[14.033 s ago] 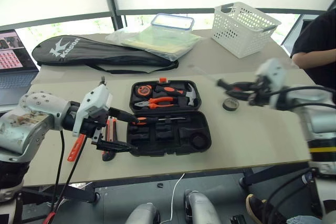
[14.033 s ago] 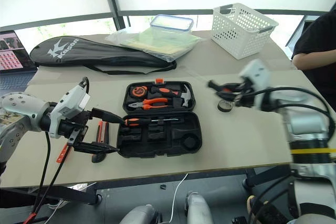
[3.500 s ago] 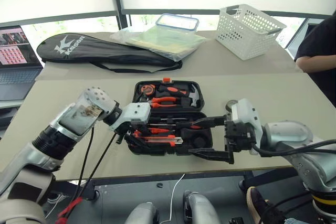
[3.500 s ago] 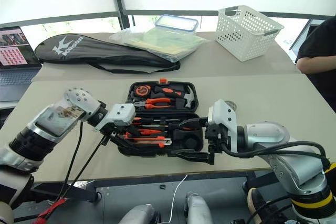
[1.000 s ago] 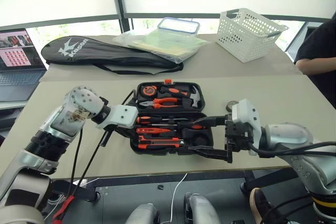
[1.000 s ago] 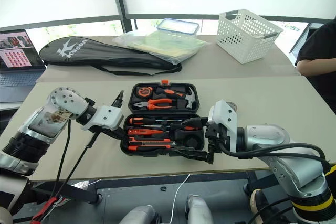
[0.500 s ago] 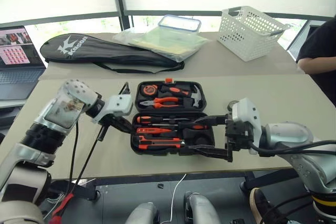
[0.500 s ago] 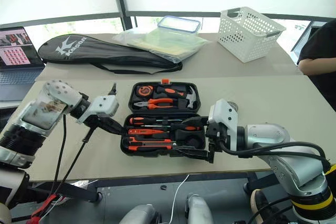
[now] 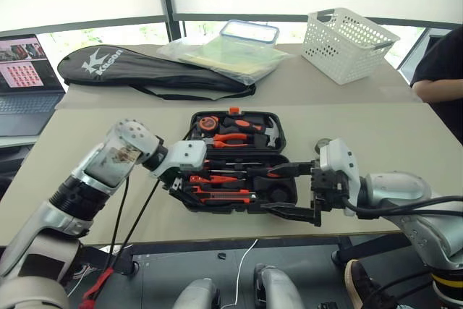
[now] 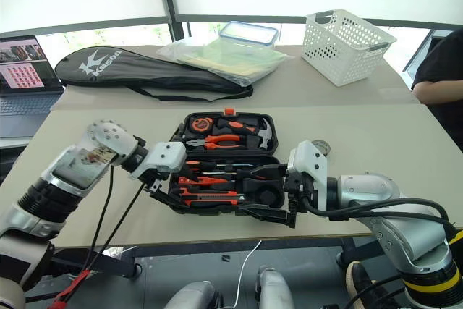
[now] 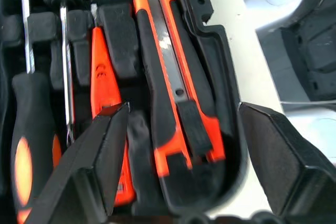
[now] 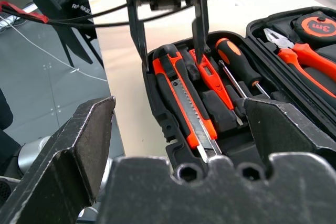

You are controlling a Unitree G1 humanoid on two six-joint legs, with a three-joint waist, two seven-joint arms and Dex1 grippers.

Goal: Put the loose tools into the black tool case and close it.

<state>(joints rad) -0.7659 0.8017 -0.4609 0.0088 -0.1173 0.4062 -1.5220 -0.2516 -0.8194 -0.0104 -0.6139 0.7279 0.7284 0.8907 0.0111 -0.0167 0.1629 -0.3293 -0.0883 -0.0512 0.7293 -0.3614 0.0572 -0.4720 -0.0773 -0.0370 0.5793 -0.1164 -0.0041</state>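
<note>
Near the front edge of the bench, toward its left side, the left claw (image 10: 160,181) hangs spread wide and empty right over the left end of the black tool case (image 10: 221,171), one finger on each side of the utility knife (image 10: 210,195), which already sits in the front recess. The knife runs lengthwise along the case's front wall, the tester screwdriver (image 10: 197,181) just behind it, parallel. At the case's right end the right claw (image 10: 271,192) is spread wide too, holding nothing. The small tape roll (image 10: 321,147) is out on the bench, behind the right claw toward the right edge, so I'd guess the right arm takes it, being far closer.
</note>
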